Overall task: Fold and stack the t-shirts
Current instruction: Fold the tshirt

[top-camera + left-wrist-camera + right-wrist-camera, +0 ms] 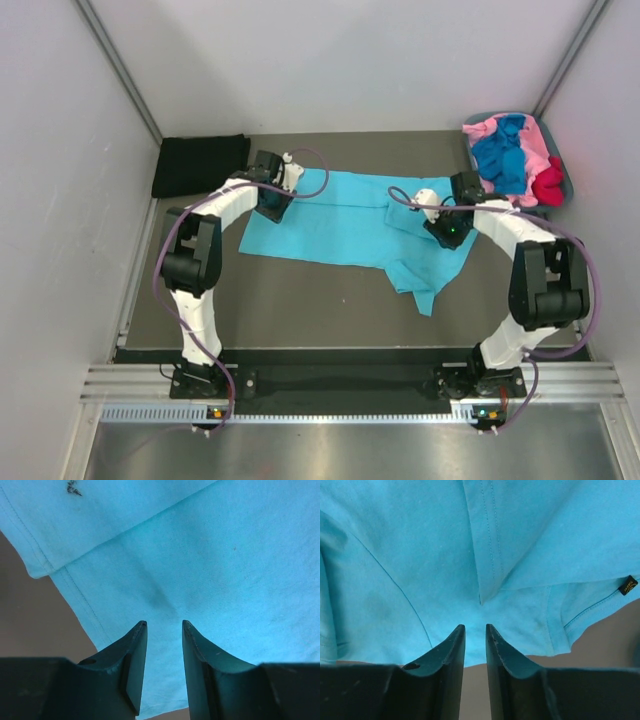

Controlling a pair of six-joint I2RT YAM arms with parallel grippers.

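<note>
The light turquoise t-shirt point(340, 225) lies spread flat across the middle of the table, with a flap folded over at its right end. My left gripper point(272, 204) hangs over its left end, open, with only cloth point(225, 555) beneath the fingers point(164, 625). My right gripper point(447, 232) is over the shirt's right part. Its jaws stand a narrow gap apart point(475, 626) above the near hem point(395, 555), and nothing is between them. A folded black t-shirt point(200, 165) rests at the back left. Pink point(535, 140), royal blue point(505, 155) and red point(548, 185) t-shirts are heaped at the back right.
The grey-blue tub point(566, 190) that holds the heap stands in the back right corner. White walls close in the table on the left, back and right. A small black label point(628, 585) is sewn on the turquoise hem, and a dark mark point(73, 487) shows on the cloth.
</note>
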